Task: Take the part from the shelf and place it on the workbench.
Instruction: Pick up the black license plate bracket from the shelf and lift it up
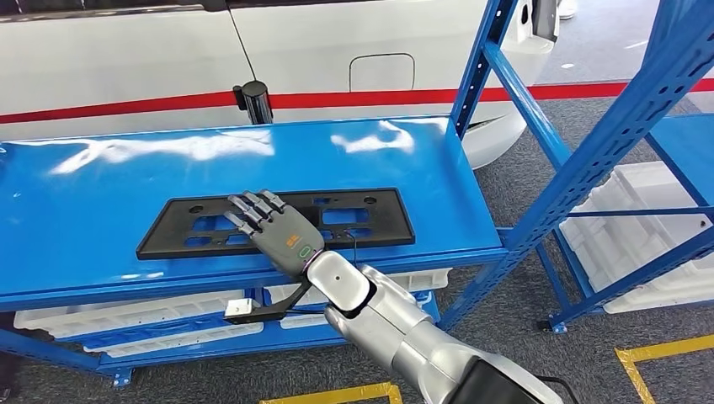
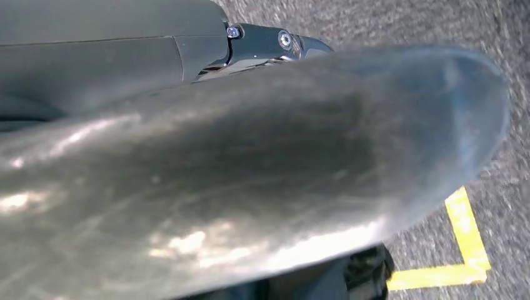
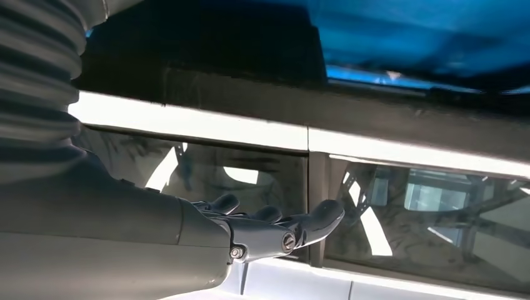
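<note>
Blue workbench (image 1: 101, 210) stands before a white car (image 1: 126, 59); the black part (image 1: 370, 220) lies flat on it; the right hand (image 1: 274, 229) rests over the part, fingers spread, grasping nothing; placing looks done; next, lift clear.

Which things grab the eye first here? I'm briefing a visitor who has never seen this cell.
The long flat black plastic plate with cut-outs lies along the front of the glossy blue workbench top. The robot's right hand sits over the plate's middle, dark fingers spread. Behind the bench stands a white car body behind a red barrier belt.
</note>
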Controlling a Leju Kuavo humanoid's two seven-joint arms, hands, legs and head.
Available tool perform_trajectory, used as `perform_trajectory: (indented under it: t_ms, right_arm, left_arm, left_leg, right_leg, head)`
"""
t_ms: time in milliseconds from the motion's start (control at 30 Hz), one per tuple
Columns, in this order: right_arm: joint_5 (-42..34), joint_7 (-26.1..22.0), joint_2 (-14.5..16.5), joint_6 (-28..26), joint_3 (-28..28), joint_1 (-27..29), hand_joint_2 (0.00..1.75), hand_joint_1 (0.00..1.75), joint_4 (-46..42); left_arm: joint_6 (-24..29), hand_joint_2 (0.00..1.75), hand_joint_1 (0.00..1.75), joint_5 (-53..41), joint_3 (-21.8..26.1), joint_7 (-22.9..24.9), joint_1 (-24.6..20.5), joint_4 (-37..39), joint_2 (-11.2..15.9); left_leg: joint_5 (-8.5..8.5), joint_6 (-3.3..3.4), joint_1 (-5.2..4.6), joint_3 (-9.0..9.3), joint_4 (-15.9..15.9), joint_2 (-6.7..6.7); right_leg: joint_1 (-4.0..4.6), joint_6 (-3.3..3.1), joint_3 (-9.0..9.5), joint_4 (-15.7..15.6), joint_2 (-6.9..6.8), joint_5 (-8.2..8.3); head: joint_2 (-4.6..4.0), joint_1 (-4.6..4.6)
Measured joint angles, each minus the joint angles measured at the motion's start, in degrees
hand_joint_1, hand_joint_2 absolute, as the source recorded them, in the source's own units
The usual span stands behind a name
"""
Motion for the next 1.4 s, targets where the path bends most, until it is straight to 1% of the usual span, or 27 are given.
perform_trajectory:
  t_ms: [33,67,133,200,233,267,333,367,400,433,500,533,567,600,700,767,833,867,900,933,967,1000,1067,1100,1133,1200,1400]
  right_arm:
    - [0.0,0.0,0.0,0.0,0.0,-0.1,1.75,0.0,0.0]
    - [0.0,0.0,0.1,0.0,0.0,-0.2,1.75,0.0,0.0]
    - [0.0,0.0,0.1,0.0,0.0,-0.2,1.75,0.0,0.0]
    - [0.0,0.0,0.2,0.0,0.0,-0.2,1.75,0.0,0.0]
    - [0.0,0.0,0.3,0.0,0.0,-0.2,1.75,0.0,0.0]
    - [0.0,0.0,0.4,0.0,0.0,-0.2,1.75,0.0,0.0]
    - [0.0,0.0,0.5,0.0,0.0,-0.1,1.75,0.0,0.1]
    - [0.0,0.0,0.5,0.0,0.0,0.0,1.75,0.0,0.1]
    - [0.0,0.0,0.5,0.0,0.0,0.0,1.75,0.0,0.2]
    - [0.0,0.0,0.5,0.0,0.0,0.1,1.75,0.0,0.3]
    - [0.0,0.0,0.5,0.0,0.0,0.1,1.75,0.0,0.3]
    - [0.0,0.0,0.5,0.0,0.0,0.1,1.75,0.0,0.3]
    - [0.0,0.0,0.5,0.0,0.0,0.0,1.75,0.0,0.3]
    - [0.0,0.0,0.5,0.0,0.0,0.0,1.75,0.0,0.3]
    - [0.0,0.0,0.5,0.0,0.0,-0.1,1.75,0.0,0.3]
    - [0.0,0.0,0.5,0.0,0.0,-0.2,1.75,0.0,0.3]
    - [0.0,0.0,0.4,0.0,0.0,-0.1,1.75,0.0,0.3]
    - [0.0,0.0,0.3,0.0,0.0,0.0,1.75,0.0,0.4]
    - [0.0,0.0,0.2,0.0,0.0,0.0,1.75,0.0,0.4]
    - [0.0,0.0,0.2,0.0,0.0,0.1,1.75,0.0,0.4]
    - [0.1,0.0,0.1,0.0,0.0,0.1,1.75,0.0,0.5]
    - [0.1,0.1,0.1,0.1,0.0,0.0,1.75,0.0,0.5]
    - [0.3,0.6,0.2,0.3,0.0,-0.2,1.75,0.0,0.5]
    - [0.5,1.0,0.3,0.4,0.0,-0.2,1.75,0.0,0.5]
    - [0.6,1.3,0.3,0.6,0.0,-0.3,1.75,0.0,0.6]
    - [0.8,2.0,0.3,0.8,0.0,-0.3,1.75,0.0,1.0]
    - [2.8,7.5,0.3,2.8,-0.9,-1.3,1.75,0.0,2.8]
  left_arm:
    - [0.0,0.0,0.0,0.0,0.0,0.0,0.0,0.0,0.0]
    - [0.0,0.0,0.0,0.0,0.0,0.0,0.0,0.0,0.0]
    - [0.0,0.0,0.0,0.0,0.0,0.0,0.0,0.0,0.0]
    - [0.0,0.0,0.0,0.0,0.0,0.0,0.0,0.0,0.0]
    - [0.0,0.0,0.0,0.0,0.0,0.0,0.0,0.0,0.0]
    - [0.0,0.0,0.0,0.0,0.0,0.0,0.0,-0.1,0.0]
    - [0.0,0.0,0.0,0.0,0.0,0.0,0.0,-0.1,0.0]
    - [0.0,0.0,0.0,0.0,0.0,0.0,0.0,-0.1,0.0]
    - [0.0,0.0,0.0,0.0,0.0,0.0,0.1,0.0,0.0]
    - [0.0,0.0,0.0,0.0,0.0,0.0,0.1,0.0,0.0]
    - [0.0,0.0,0.0,0.0,0.0,0.0,0.1,-0.1,0.1]
    - [0.0,0.0,0.0,0.0,0.0,0.0,0.1,0.0,0.1]
    - [0.0,0.0,0.0,0.0,0.0,0.0,0.0,0.0,0.1]
    - [0.0,0.0,0.0,0.0,0.0,0.0,0.0,0.0,0.1]
    - [0.0,0.0,0.0,0.0,0.0,0.0,0.0,0.0,0.0]
    - [0.0,0.0,0.0,0.0,0.0,0.0,0.0,0.0,0.1]
    - [0.0,0.0,0.0,0.0,0.0,0.0,0.0,0.0,0.1]
    - [0.1,0.0,0.0,0.0,0.0,0.0,0.0,0.0,0.1]
    - [0.0,0.0,0.0,-0.1,0.0,0.0,0.0,0.0,0.1]
    - [0.0,0.0,0.0,-0.1,0.0,0.0,0.0,0.0,0.1]
    - [0.0,0.0,0.0,-0.1,0.0,0.0,0.0,0.0,0.1]
    - [0.0,0.0,0.0,-0.1,0.0,0.0,0.0,0.0,0.1]
    - [0.0,0.0,0.0,-0.1,0.0,0.0,0.0,0.0,0.1]
    - [0.0,0.0,0.0,-0.1,0.0,0.0,0.0,0.0,0.1]
    - [0.0,0.0,0.0,-0.1,0.0,0.0,0.0,0.0,0.1]
    - [0.4,0.0,0.0,-0.2,0.0,-0.3,0.0,0.0,0.1]
    - [1.7,0.0,0.0,0.1,1.1,-4.7,0.0,0.0,0.0]
  left_leg:
    - [-0.2,-0.24,-0.12,0.16,0.0,-0.05]
    - [-0.36,-0.5,-0.22,0.26,0.0,-0.08]
    - [-0.61,-1.1,-0.31,0.43,-0.1,-0.04]
    - [-1.08,-1.67,-0.16,0.4,0.2,0.08]
    - [-1.89,-1.9,-0.15,-0.11,1.5,0.14]
    - [-3.26,-2.08,-0.13,-1.29,4.1,0.2]
    - [-6.46,-2.39,-0.12,-5.1,11.8,0.26]
    - [-7.25,-2.53,-0.07,-6.88,14.8,0.28]
    - [-6.91,-2.63,-0.02,-7.82,15.9,0.3]
    - [-5.36,-2.69,0.08,-7.56,14.5,0.32]
    - [-0.97,-2.83,0.33,-4.49,7.3,0.4]
    - [0.37,-2.84,0.35,-2.69,3.8,0.39]
    - [0.93,-2.68,0.33,-1.56,1.6,0.35]
    - [0.81,-2.43,0.22,-1.06,0.7,0.29]
    - [0.69,-1.15,0.06,-1.03,0.5,0.1]
    - [0.72,-0.41,0.16,-0.92,0.3,0.1]
    - [0.57,0.04,0.04,-0.93,0.3,0.11]
    - [0.5,0.14,-0.04,-0.91,0.3,0.1]
    - [0.43,0.21,-0.13,-0.86,0.3,0.07]
    - [0.37,0.25,-0.22,-0.76,0.3,0.04]
    - [0.31,0.24,-0.28,-0.61,0.3,-0.02]
    - [0.23,0.19,-0.32,-0.47,0.3,-0.07]
    - [-0.02,-0.14,-0.59,-0.34,0.4,-0.18]
    - [-0.18,-0.1,-0.72,-0.33,0.4,-0.2]
    - [-0.29,-0.02,-0.86,-0.34,0.5,-0.2]
    - [-0.28,0.27,-0.87,-0.22,0.3,-0.12]
    - [0.03,-0.24,-0.82,0.17,-0.3,-0.01]
  right_leg:
    - [0.11,-0.22,1.77,-3.5,-0.06,1.29]
    - [0.26,-0.67,2.96,-5.7,-0.12,1.99]
    - [0.59,-1.79,3.62,-6.5,-0.09,2.11]
    - [0.27,-2.68,4.05,-6.9,-0.04,2.17]
    - [0.04,-3.08,4.4,-7.1,-0.04,2.17]
    - [-0.19,-3.44,4.81,-7.3,-0.05,2.11]
    - [-0.17,-3.95,5.33,-7.3,-0.09,1.78]
    - [-0.14,-4.07,5.52,-7.3,-0.09,1.64]
    - [-0.14,-4.09,5.7,-7.3,-0.05,1.48]
    - [-0.17,-3.99,5.95,-7.3,0.04,1.3]
    - [-0.23,-3.48,6.58,-7.2,0.23,0.75]
    - [-0.07,-3.11,6.75,-7.0,0.3,0.43]
    - [0.11,-2.73,6.76,-6.8,0.33,0.2]
    - [0.29,-2.42,6.68,-6.8,0.34,0.07]
    - [0.14,-1.72,6.23,-6.5,0.26,-0.28]
    - [-0.05,-1.58,4.16,-2.7,0.15,-1.98]
    - [-0.08,-1.76,-0.05,5.0,0.1,-4.7]
    - [-0.09,-1.74,-2.07,8.4,0.09,-5.58]
    - [-0.08,-1.55,-3.23,10.0,0.09,-5.65]
    - [-0.07,-1.25,-3.31,9.4,0.09,-4.86]
    - [-0.03,-0.93,-2.2,6.6,0.09,-3.33]
    - [0.05,-0.77,-0.27,2.3,0.04,-1.53]
    - [0.37,-1.17,3.06,-4.6,-0.03,1.05]
    - [0.47,-1.45,3.85,-6.2,-0.06,1.62]
    - [0.54,-1.66,4.02,-6.5,-0.02,1.8]
    - [0.56,-1.67,4.07,-6.6,0.05,2.01]
    - [0.7,-1.99,4.07,-6.5,0.13,1.97]
  head:
    - [0.0,-0.04]
    - [0.0,-0.06]
    - [0.01,-0.1]
    - [0.01,-0.12]
    - [0.0,-0.2]
    - [0.0,-0.31]
    - [0.0,-0.43]
    - [0.0,-0.4]
    - [0.0,-0.4]
    - [0.0,-0.42]
    - [0.0,-0.42]
    - [0.0,-0.48]
    - [0.0,-0.49]
    - [0.0,-0.49]
    - [0.0,-0.37]
    - [0.0,-0.23]
    - [0.0,-0.1]
    - [0.0,-0.12]
    - [0.0,-0.11]
    - [0.0,-0.11]
    - [0.0,-0.11]
    - [0.0,-0.1]
    - [0.0,-0.14]
    - [0.0,-0.16]
    - [0.0,-0.2]
    - [0.0,-0.21]
    - [0.0,-0.22]
